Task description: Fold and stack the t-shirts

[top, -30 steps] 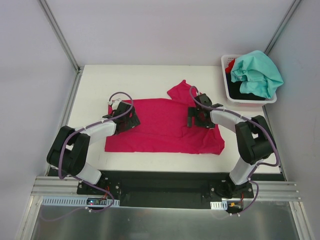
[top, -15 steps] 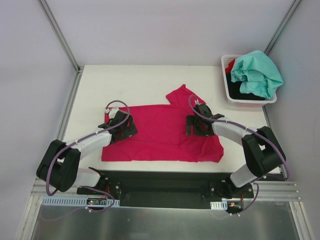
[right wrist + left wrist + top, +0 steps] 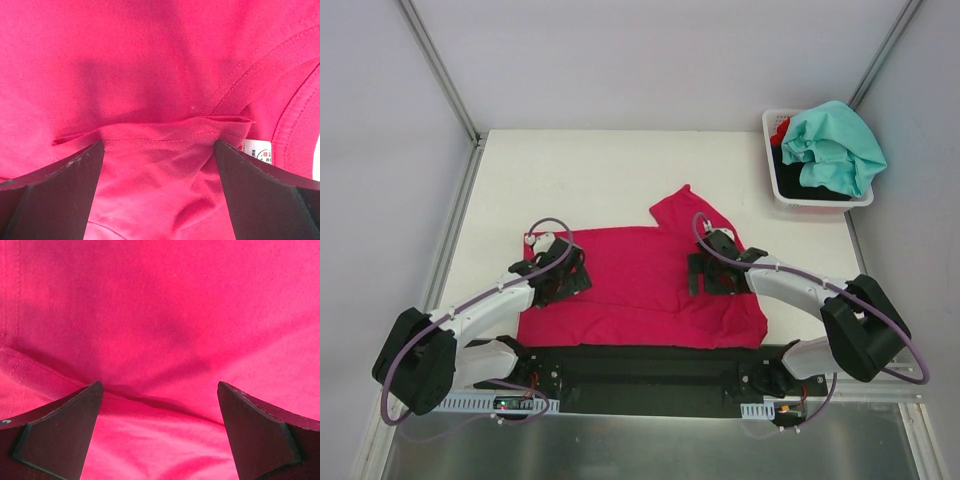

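Item 1. Magenta-pink t-shirt (image 3: 640, 290): spread flat on white desk (image 3: 600, 175), toward the near edge, between the two arms. One sleeve (image 3: 682, 205) pointing to the far side.

Item 2. Left tool (image 3: 563, 275): low over the left part of the shirt, jaws spread wide, nothing pinched.

Item 3. Right tool (image 3: 710, 273): low over the right part of the shirt, just on the near side of the sleeve, jaws likewise spread wide, nothing pinched.

Item 4. White plastic basket (image 3: 769, 150): far right corner of the desk, well apart from both tools. Teal-mint t-shirt (image 3: 835, 145) heaped on top and lapping over the right rim. Red t-shirt (image 3: 781, 128) showing at the far left corner, black t-shirt (image 3: 798, 182) underneath.

Seen overhead only: basket and contents, whole outline of the magenta shirt, both arms.

Seen from left wrist only: dark fingers (image 3: 60, 432) at the two lower corners, plain magenta cloth filling the rest. Soft crease (image 3: 160, 402) running across between them; stitched seam (image 3: 15, 365) at far left.

Seen from right wrist only: ribbed collar (image 3: 260, 65) curving at the right, small white label (image 3: 257, 152) beside it, folded stitched edge (image 3: 165, 132) lying across between the fingers.

Contact of fingertips with cloth: not to be told from any view.
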You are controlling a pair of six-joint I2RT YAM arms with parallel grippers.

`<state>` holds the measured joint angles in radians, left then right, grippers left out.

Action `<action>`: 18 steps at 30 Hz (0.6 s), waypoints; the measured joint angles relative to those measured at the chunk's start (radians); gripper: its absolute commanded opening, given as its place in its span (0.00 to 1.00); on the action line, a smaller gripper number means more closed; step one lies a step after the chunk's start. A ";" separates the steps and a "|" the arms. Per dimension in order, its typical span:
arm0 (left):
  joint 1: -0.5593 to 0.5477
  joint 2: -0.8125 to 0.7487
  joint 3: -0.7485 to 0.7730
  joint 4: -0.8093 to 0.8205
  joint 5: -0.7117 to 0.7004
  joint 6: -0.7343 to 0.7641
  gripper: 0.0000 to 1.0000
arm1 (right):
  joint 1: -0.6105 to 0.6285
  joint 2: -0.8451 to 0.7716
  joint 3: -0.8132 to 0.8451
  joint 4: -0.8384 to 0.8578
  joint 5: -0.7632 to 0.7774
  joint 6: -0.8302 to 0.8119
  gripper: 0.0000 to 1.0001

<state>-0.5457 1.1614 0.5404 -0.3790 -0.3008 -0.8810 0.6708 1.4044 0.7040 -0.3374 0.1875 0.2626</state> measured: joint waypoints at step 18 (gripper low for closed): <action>0.010 0.056 0.423 -0.165 -0.093 0.089 0.99 | -0.061 0.060 0.468 -0.314 -0.011 -0.059 0.96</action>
<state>-0.5354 1.2179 0.9634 -0.5442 -0.3943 -0.7925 0.6098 1.4639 1.1717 -0.6518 0.1768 0.2039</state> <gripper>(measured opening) 0.992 0.966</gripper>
